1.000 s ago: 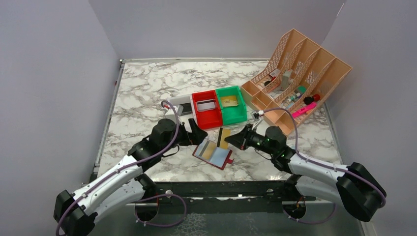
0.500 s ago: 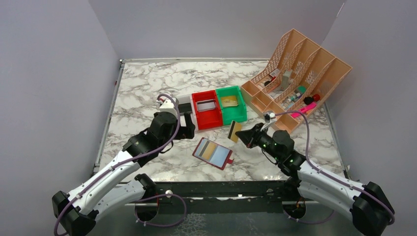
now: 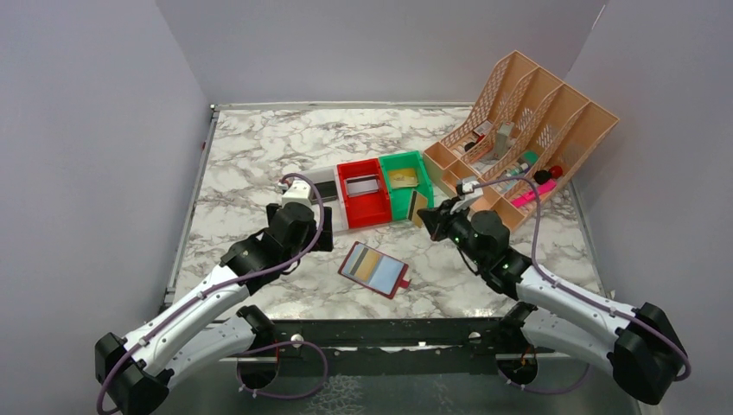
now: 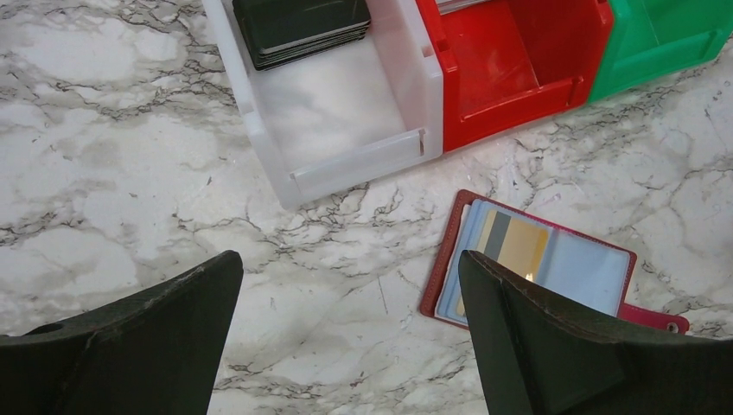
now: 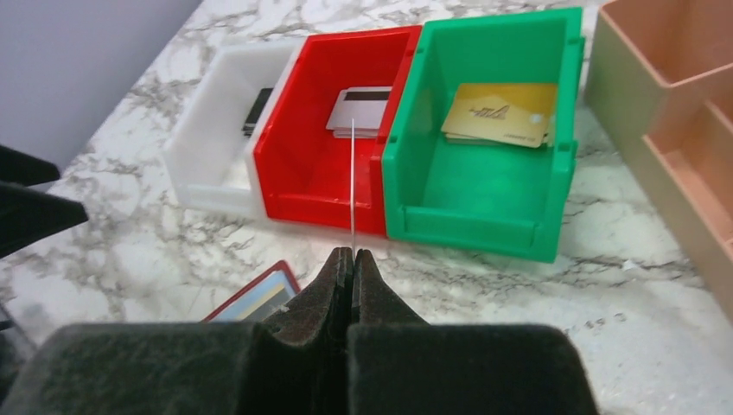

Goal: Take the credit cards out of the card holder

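Note:
The card holder (image 3: 374, 268) lies open on the marble, dark red with a light-blue face, between the two arms. A gold credit card with a grey stripe sits in its pocket. My right gripper (image 3: 430, 216) is shut on a gold credit card (image 3: 417, 208), held upright just in front of the green bin (image 3: 406, 183). In the right wrist view this card (image 5: 353, 186) shows edge-on as a thin line above the shut gripper (image 5: 353, 253). My left gripper (image 4: 350, 259) stands wide open and holds nothing, hovering left of the card holder (image 4: 536, 259).
A white bin (image 4: 346, 121) holds black cards (image 4: 302, 26), a red bin (image 5: 320, 164) holds a silver card (image 5: 361, 108), and the green bin (image 5: 484, 181) holds gold cards (image 5: 501, 112). An orange slotted rack (image 3: 519, 130) with small items stands at the back right.
My right gripper carried the gold card up from the holder toward the green bin. The left arm drew back to the left, away from the holder.

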Motion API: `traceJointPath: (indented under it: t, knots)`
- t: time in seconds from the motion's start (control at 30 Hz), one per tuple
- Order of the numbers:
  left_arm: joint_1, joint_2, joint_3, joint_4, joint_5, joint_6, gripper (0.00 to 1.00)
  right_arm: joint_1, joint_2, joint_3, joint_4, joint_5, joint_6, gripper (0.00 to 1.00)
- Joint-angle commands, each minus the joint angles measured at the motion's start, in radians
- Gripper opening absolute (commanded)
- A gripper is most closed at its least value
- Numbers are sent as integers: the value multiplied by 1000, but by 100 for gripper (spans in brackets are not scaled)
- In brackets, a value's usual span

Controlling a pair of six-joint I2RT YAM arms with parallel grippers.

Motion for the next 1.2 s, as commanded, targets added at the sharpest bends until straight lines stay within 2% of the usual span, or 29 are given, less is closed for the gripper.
traceJointPath:
  t: [0.0,0.13,0.27,0.37,0.5,0.67,0.77,0.87,1.03,1.17]
  knots:
    - [5,7,23,-6,-8,23,99,-4,82,43,102,97,-180,1]
    - [8,-5,23,-11,-14,22,99,-3,201,99,193,126,-332,2]
    - [15,-18,24,-12,-15,19,99,-2,348,180,356,137,-547,2]
    - [17,-23,22,-12,-10,18,99,-3,468,258,394,166,-649,1]
    - [17,-30,22,-12,0,18,99,-4,600,278,514,96,-818,1]
    - [17,-44,19,-11,4,16,99,-5,743,341,508,117,-918,2]
    - [17,-49,17,-10,4,14,99,-7,796,343,573,141,-984,3]
    - [17,-47,19,-10,12,15,99,-7,827,344,623,147,-1037,4]
    - [17,-34,21,-10,21,18,99,-16,864,365,590,119,-1070,6]
    - [17,-31,20,-12,24,17,99,-46,889,343,634,95,-1073,11]
